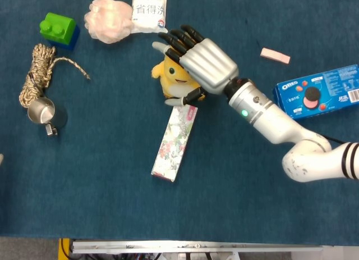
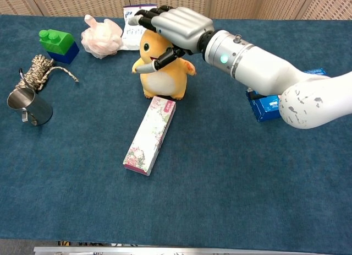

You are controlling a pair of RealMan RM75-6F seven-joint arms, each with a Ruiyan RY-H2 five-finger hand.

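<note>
Your right arm reaches in from the right across the worktop (image 2: 231,200), palm down, with the right hand (image 2: 176,25) spread over the head of the yellow plush toy (image 2: 162,73). Its fingers are apart and close on nothing; whether they touch the head is unclear. The toy stands upright, its base just beside the flowered box (image 2: 149,135).

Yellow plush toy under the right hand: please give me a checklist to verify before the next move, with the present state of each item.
1. Right hand above the yellow plush toy: ok.
2. Fingers apart: ok.
3. Hand touches the toy's head: cannot tell.
4. Toy upright on the table: ok.
5. Floral box apart from the toy's feet: not ok, it reaches them.
6. Left hand placement: cannot tell, neither view shows it.
</note>
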